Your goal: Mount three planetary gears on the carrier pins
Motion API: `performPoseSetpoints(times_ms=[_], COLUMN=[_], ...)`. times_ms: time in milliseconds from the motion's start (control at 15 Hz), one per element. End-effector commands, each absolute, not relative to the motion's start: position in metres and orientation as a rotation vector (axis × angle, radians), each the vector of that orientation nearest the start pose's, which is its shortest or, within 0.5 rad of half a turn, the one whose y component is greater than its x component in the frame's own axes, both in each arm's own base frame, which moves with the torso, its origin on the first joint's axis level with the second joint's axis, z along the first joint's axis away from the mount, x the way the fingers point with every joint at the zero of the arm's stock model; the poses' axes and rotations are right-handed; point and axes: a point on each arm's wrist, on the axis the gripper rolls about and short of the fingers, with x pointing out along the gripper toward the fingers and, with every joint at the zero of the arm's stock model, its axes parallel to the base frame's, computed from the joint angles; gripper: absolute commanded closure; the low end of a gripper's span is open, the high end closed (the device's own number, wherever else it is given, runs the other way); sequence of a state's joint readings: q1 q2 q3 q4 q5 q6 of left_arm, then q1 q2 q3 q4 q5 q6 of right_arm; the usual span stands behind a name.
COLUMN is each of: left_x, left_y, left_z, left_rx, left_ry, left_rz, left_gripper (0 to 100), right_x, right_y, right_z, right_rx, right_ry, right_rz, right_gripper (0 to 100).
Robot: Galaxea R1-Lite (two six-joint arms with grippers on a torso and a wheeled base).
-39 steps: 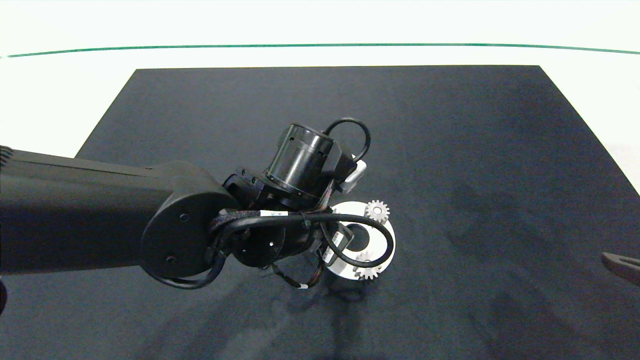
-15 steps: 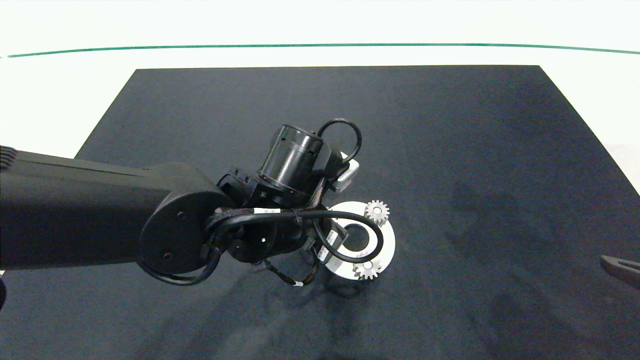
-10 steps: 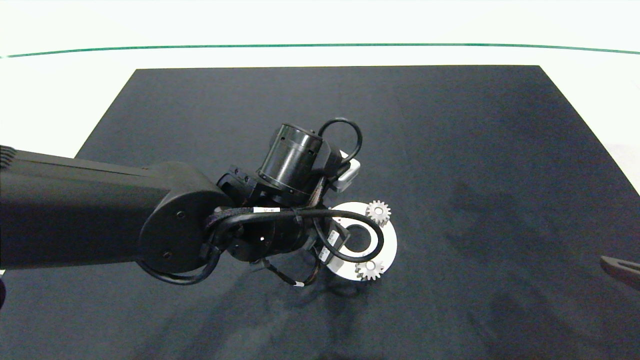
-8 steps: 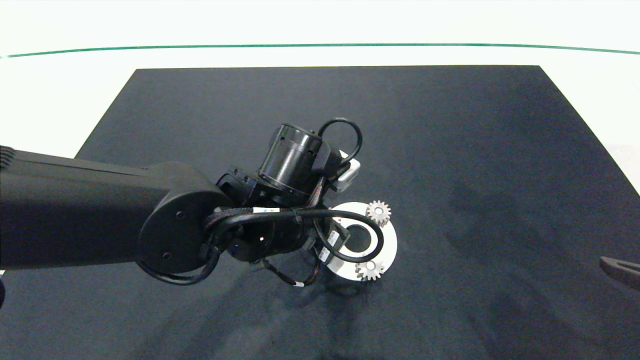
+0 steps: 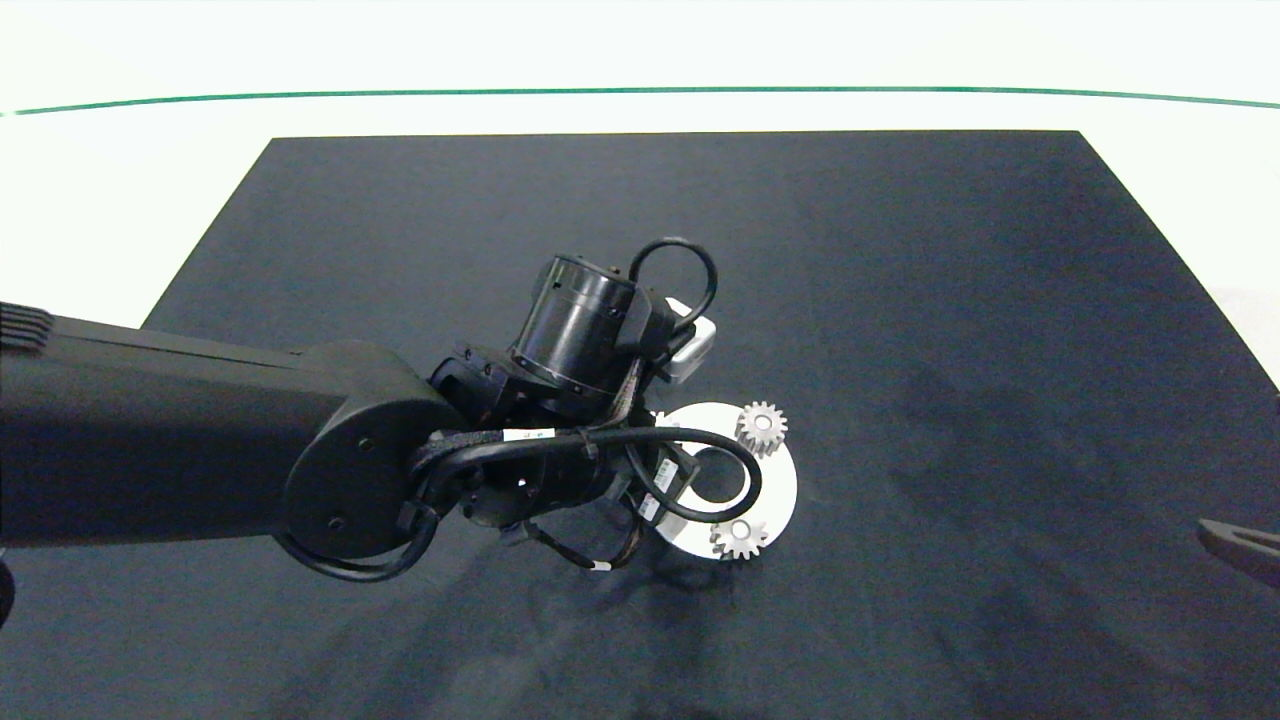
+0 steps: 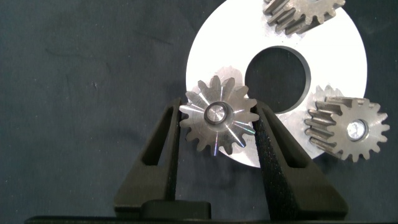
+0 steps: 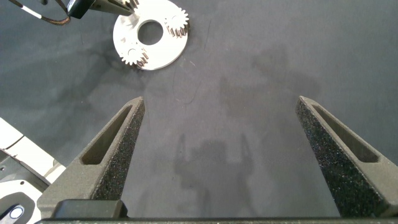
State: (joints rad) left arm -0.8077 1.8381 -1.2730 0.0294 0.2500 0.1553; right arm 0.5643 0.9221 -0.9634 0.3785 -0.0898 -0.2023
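The white carrier disc (image 6: 336,62) lies on the black mat. Two planetary gears (image 6: 345,127) (image 6: 305,12) sit on carrier pins on it; the head view shows them too (image 5: 762,428) (image 5: 740,537). A third planetary gear (image 6: 217,121) sits at the disc's rim, and a carrier pin (image 6: 217,114) shows in its centre hole. My left gripper (image 6: 217,109) is shut on this gear, a finger against the teeth on each side. In the head view the left wrist hides that gripper. My right gripper (image 7: 221,102) hangs open and holds nothing, far to the right of the disc (image 7: 165,53).
The black mat (image 5: 900,300) covers most of the white table, and a green line (image 5: 640,91) runs along the far side. The left arm (image 5: 200,440) reaches in across the mat's left half. One right finger (image 5: 1240,545) shows at the head view's right edge.
The left wrist has sunk slightly. The disc with its two visible gears has slid a little to the right. The right arm has not moved.
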Motion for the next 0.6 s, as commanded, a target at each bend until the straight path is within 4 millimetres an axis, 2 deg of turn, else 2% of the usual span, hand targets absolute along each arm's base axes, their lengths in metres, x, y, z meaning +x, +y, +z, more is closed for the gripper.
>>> performPoseSetpoints(times_ms=[67,600], left_x=[0.2473,0.2463], left_y=[-0.25,-0.2513], left_z=[0.2027,0.2049], left_rx=[0.445,0.432], left_ry=[0.477,0.472], left_rz=[-0.579,-0.58], left_gripper=[0,0], right_x=[0.0744,0.0732], right_y=[0.0447,0.044], right_z=[0.2876,0.2886], right_rx=[-0.309,-0.306], right_ry=[0.275,0.268], right_rz=[0.502,0.503], right_gripper=[0,0])
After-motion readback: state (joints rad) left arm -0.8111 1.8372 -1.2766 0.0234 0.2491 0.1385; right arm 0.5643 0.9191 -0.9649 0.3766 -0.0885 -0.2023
